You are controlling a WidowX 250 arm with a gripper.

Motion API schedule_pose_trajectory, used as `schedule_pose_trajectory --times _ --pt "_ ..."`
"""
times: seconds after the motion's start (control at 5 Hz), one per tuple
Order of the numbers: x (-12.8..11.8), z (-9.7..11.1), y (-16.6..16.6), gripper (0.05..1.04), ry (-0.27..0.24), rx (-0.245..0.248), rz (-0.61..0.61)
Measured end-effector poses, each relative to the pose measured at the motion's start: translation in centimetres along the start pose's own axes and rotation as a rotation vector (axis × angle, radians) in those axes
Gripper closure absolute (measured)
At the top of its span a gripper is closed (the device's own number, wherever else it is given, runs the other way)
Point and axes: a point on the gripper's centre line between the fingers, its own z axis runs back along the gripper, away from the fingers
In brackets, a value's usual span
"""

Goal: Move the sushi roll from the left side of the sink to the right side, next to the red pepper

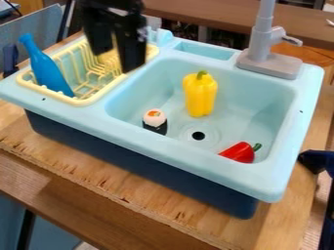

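The black gripper (116, 59) hangs over the right part of the yellow dish rack (79, 101), near the sink's left wall. Its two fingers stand apart with nothing visible between them, so it is open. A blue bottle (47, 68) leans in the left of the rack. Inside the light blue sink (261, 93), a yellow pepper (200, 95) stands near the back. A sushi piece (155, 121) with a white top and black base lies at the front left of the basin. At the front right is a red pepper (240, 152) with a green stem.
The grey faucet (263, 36) rises at the sink's back right corner. A dark drain hole (198, 135) is in the basin floor. The sink unit rests on a wooden board (98, 168), and dark objects stand at the right edge.
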Motion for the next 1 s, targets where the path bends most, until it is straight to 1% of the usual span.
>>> schedule_pose_trajectory --times 0.2,0.4,0.6,0.8,1.0 --pt "1.1 -0.5 -0.4 0.083 -0.025 0.021 0.001" --pt "1.8 -2.2 -0.3 0.083 -0.01 0.01 0.022" --pt "2.5 -2.9 0.2 0.083 0.003 0.016 0.025" --pt "2.7 -3.8 0.7 0.083 0.007 0.004 0.064" --pt "3.0 -4.5 0.9 0.083 0.002 0.006 0.085"
